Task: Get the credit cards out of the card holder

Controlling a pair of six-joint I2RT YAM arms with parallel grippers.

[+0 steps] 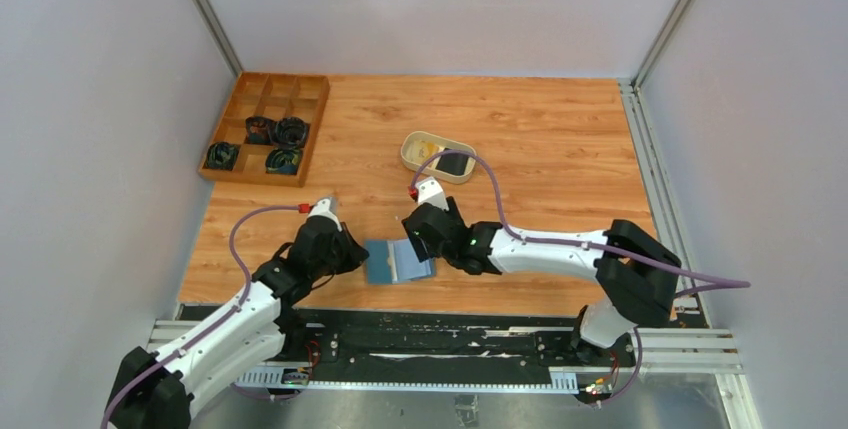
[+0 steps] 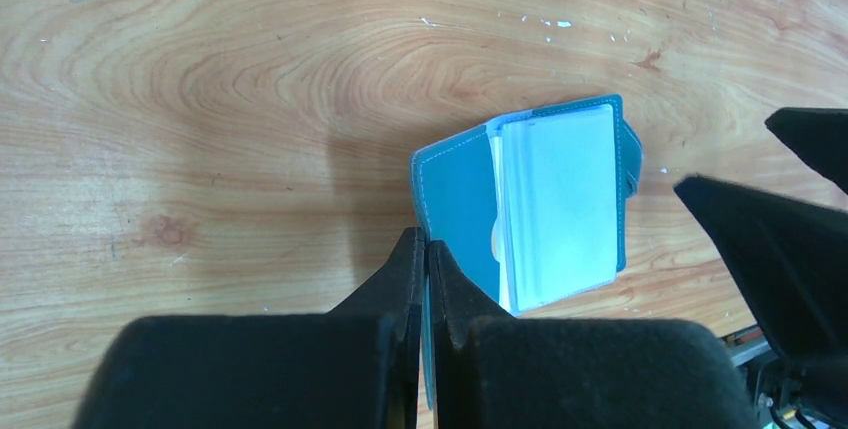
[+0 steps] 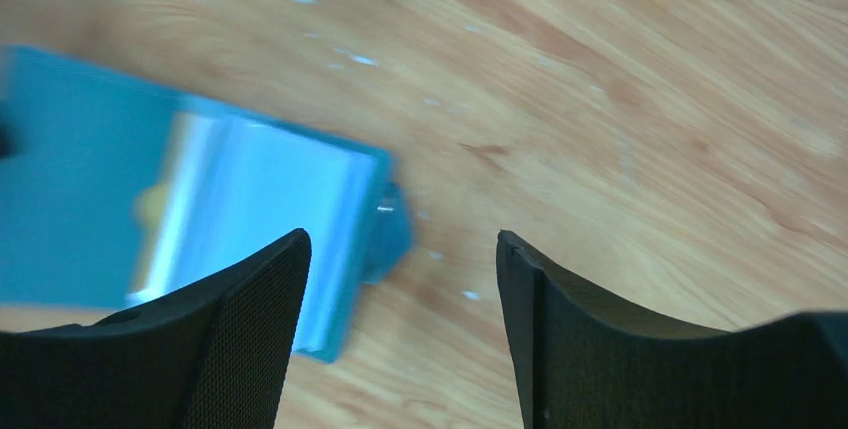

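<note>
- Now: card holder (image 1: pixel 398 261) lies open by the near edge of the worktop (image 1: pixel 540 129), left of centre, its spread running left-right.
- Left pincer (image 2: pixel 425 249) clamped on its left flap.
- Right pincer (image 3: pixel 400 241) wide apart, empty, over the right end; nearer the pocket.
- Flat wood; bare stretch toward the far-side dish (image 1: pixel 407 149).

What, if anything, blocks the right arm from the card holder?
Probably nothing: the right gripper hangs open beside the card holder, nothing between them; the left gripper pinches its other flap.
</note>
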